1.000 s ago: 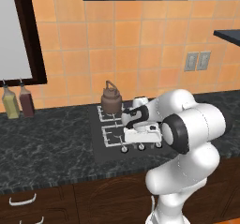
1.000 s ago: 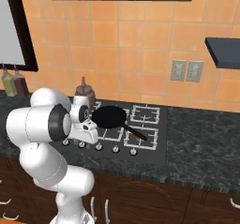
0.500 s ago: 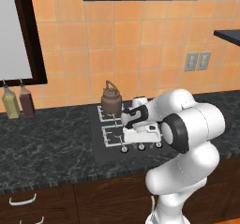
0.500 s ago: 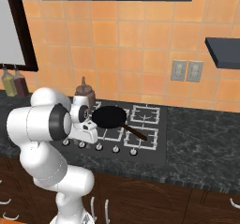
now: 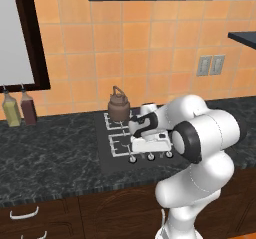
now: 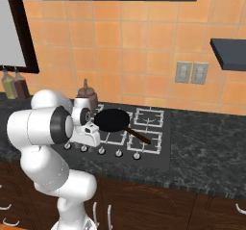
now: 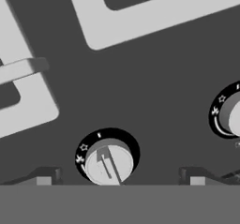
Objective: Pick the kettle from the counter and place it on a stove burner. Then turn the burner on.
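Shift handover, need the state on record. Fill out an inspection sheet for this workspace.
Surface: counter, dark marbled stone, black cooktop set in.
Job's things: kettle upright on the back-left stove burner.
Clutter: black pan on the cooktop; two bottles at the wall.
Grippers: gripper open, fingertips either side of a knob, apart from it.
Cables: nothing seen.
Surroundings: orange tile wall, wall outlets, hood above.

Bare cooktop (image 7: 154, 73) surrounds the knob (image 7: 108, 162); grate bars (image 7: 140, 12) lie well beyond
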Controlling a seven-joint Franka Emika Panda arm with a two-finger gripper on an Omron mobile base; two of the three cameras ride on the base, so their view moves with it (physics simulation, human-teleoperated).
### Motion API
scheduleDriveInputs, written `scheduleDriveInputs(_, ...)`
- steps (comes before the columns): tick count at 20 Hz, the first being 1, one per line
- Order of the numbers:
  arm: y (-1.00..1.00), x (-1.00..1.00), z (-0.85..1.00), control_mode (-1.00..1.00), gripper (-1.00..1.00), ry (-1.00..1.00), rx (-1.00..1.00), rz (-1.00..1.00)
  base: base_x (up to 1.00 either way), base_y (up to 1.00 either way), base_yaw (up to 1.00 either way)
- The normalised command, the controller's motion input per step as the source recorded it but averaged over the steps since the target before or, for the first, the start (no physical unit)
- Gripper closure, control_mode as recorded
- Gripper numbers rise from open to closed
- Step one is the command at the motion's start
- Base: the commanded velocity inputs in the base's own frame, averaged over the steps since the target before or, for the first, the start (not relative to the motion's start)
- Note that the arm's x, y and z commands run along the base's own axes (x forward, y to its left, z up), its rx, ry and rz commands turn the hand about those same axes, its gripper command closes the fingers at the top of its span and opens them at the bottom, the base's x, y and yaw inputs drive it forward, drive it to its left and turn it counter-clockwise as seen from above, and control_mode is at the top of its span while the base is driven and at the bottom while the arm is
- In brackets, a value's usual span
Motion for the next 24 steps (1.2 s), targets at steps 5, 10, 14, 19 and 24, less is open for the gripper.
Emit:
scheduleDriveInputs(5,0.01,0.00,0.00,-1.00,-1.00,0.00,0.00,0.06,0.00,0.00,0.00)
scheduleDriveInputs(10,0.00,0.01,-0.04,-1.00,-1.00,0.00,0.00,0.04,0.00,0.00,0.00)
scheduleDriveInputs(14,0.00,0.01,-0.33,-1.00,-1.00,0.00,0.00,0.02,0.00,0.00,0.00)
scheduleDriveInputs(19,0.00,0.00,-0.29,-1.00,-1.00,-0.04,0.00,0.02,0.00,0.00,0.00)
scheduleDriveInputs(24,0.00,0.00,0.00,-1.00,-1.00,-0.07,0.00,0.01,0.00,0.00,0.00)
